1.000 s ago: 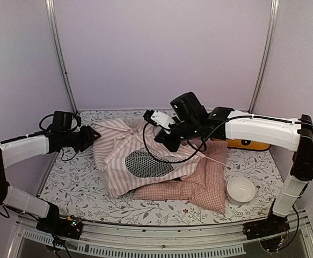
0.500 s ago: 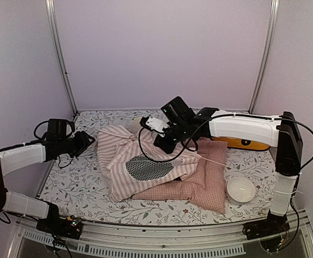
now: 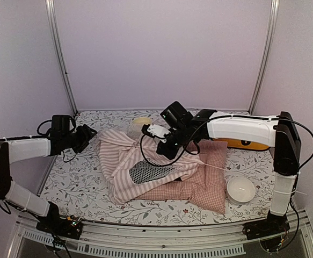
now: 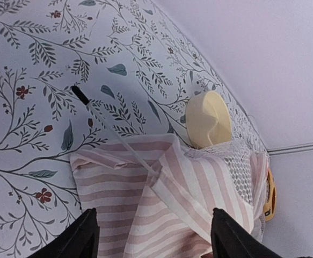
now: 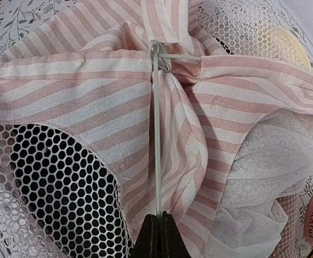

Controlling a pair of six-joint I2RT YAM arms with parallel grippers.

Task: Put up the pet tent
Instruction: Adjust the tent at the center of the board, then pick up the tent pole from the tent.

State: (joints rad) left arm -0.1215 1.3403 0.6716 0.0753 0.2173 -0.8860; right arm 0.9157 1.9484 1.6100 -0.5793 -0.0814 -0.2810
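So, pole-raising step: my right tool pinches the pet tent pole. Left tool gapes empty at the tent's nine o'clock. Next probably needs a gentle lift.

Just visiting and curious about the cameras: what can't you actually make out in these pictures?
- Orange object, top view: mostly hidden behind the right arm.
- Cream disc, left wrist view: lower part behind pet tent fabric.
- Right claw, right wrist view: cut off by bottom edge, pinching white pole.
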